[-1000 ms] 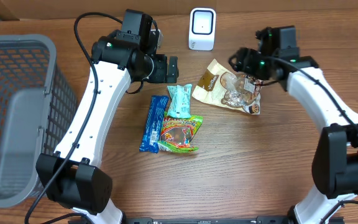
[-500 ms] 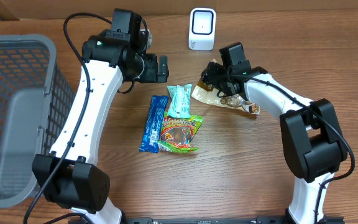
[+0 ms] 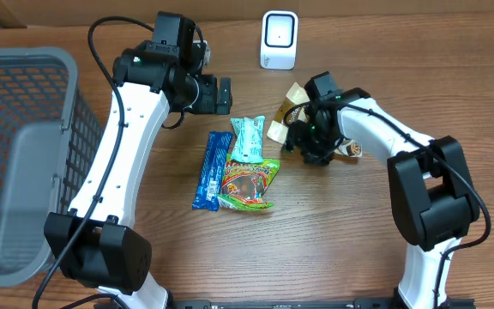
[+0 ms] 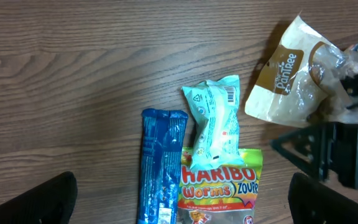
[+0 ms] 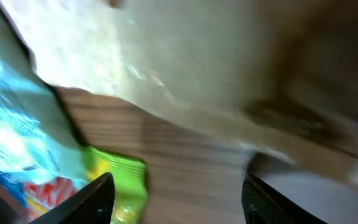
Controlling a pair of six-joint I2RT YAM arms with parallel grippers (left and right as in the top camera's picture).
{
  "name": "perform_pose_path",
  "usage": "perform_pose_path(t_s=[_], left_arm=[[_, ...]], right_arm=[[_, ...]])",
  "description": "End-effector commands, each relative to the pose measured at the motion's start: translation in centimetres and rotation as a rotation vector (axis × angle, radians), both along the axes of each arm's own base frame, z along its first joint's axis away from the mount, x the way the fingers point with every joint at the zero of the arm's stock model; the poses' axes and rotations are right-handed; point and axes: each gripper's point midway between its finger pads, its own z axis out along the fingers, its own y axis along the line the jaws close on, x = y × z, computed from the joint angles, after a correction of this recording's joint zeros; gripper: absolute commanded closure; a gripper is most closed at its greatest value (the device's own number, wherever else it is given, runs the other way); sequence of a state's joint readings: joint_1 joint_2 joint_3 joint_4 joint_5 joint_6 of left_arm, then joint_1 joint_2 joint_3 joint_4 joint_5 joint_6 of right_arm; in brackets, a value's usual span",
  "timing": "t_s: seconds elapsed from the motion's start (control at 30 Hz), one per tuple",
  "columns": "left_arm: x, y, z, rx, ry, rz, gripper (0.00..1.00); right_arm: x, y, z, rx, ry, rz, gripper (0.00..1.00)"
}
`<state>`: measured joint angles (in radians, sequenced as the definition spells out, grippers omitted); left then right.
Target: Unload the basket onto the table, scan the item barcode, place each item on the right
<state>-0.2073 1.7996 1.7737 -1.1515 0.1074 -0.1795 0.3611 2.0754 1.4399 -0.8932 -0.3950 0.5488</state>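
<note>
A white barcode scanner [image 3: 279, 39] stands at the back of the table. A tan and clear cookie bag [image 3: 290, 109] lies in front of it. My right gripper [image 3: 304, 142] is down at the bag's near edge, open, and the right wrist view is mostly filled by the blurred bag, with a band of bare wood below it. To the left lie a teal packet [image 3: 249, 137], a blue bar [image 3: 212, 169] and a green Haribo worms bag [image 3: 249, 182]. My left gripper [image 3: 222, 94] hovers open above these, holding nothing; its wrist view shows the three items around the teal packet [image 4: 215, 121].
A grey mesh basket [image 3: 15, 154] fills the left side of the table. The back wall of brown board runs behind the scanner. Bare wood lies in front of the snacks.
My right arm has swung in from the right and dropped to the cookie bag's near edge, jaws narrowing slightly. The left arm shifted a little left, then held still.
</note>
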Motion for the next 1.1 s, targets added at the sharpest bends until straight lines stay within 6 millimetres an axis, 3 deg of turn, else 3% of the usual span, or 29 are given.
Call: perform_pose_path(t_s=[0.0,0.23,0.5,0.7,0.8,1.07], left_arm=[[0.1,0.1,-0.7,0.018,0.011,-0.019,0.00],[0.1,0.1,-0.7,0.019,0.010,-0.022,0.00],[0.1,0.1,-0.7,0.019,0.010,-0.022,0.00],[0.0,0.1,-0.7,0.018,0.011,-0.023,0.00],[-0.1,-0.1,-0.7,0.012,0.016,-0.027,0.00],[-0.1,-0.4,-0.7,-0.002,0.018,-0.033,0.00]], right_arm=[[2.0,-2.3,1.5,-0.042,-0.038,0.022,0.33],[2.0,-7.1,1.6,-0.109,0.054,-0.133,0.32],[4.0,-8.7,-0.1,-0.162,0.023,-0.346,0.34],[6.4,-11.6,-0.6,-0.310,-0.103,-0.420,0.35],[7.5,-12.1,-0.6,-0.337,-0.178,-0.352,0.35],[7.6,-13.8,-0.6,-0.430,-0.266,-0.013,0.24]])
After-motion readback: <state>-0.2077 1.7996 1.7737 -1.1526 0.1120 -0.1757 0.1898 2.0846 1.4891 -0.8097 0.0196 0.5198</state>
